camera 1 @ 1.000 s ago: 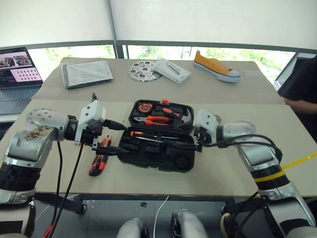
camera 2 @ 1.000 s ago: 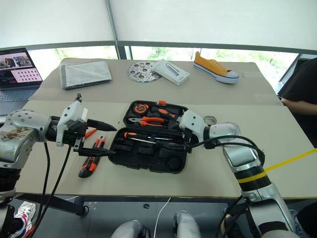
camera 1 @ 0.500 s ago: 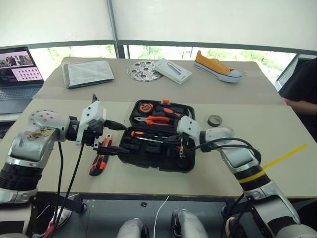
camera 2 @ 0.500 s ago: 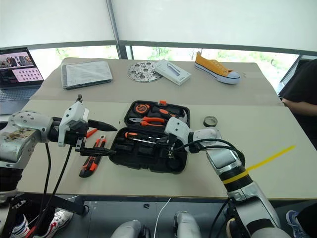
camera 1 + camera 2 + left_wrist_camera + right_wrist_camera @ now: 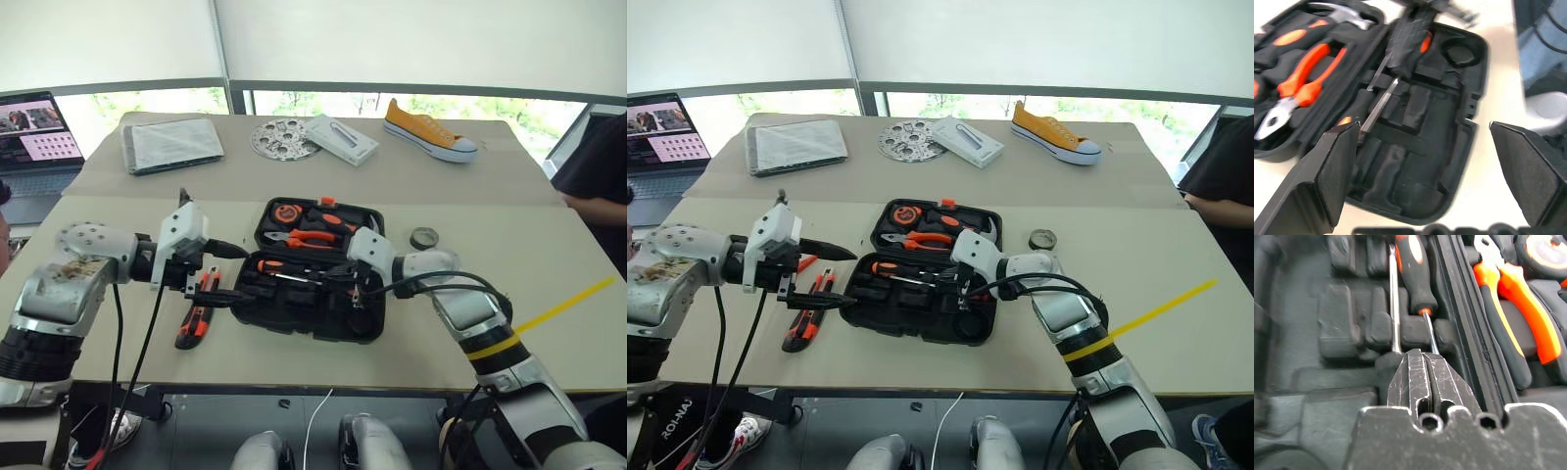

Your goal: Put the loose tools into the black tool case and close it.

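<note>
The black tool case (image 5: 294,311) lies open at the table's middle, with pliers (image 5: 312,238), a hammer and a tape measure in its far half. A black-and-orange screwdriver (image 5: 1413,265) and a second shaft lie in recesses of the near half. My right gripper (image 5: 1423,357) is shut, its tips low over those shafts. Just left of the case my left gripper (image 5: 223,274) hangs wide open with nothing in it. Under it on the table lies the utility knife (image 5: 194,315). An orange tester screwdriver (image 5: 804,262) peeks out behind it. The dark tape roll (image 5: 423,238) sits right of the case.
At the back of the table lie a grey folded cloth (image 5: 171,144), a perforated metal disc (image 5: 284,139), a white box (image 5: 340,139) and a yellow shoe (image 5: 429,129). A laptop (image 5: 34,137) stands far left. A person (image 5: 598,176) is at the right edge.
My right gripper has shut and swung left over the case's near half, uncovering the tape roll. The left gripper has stayed open in place.
</note>
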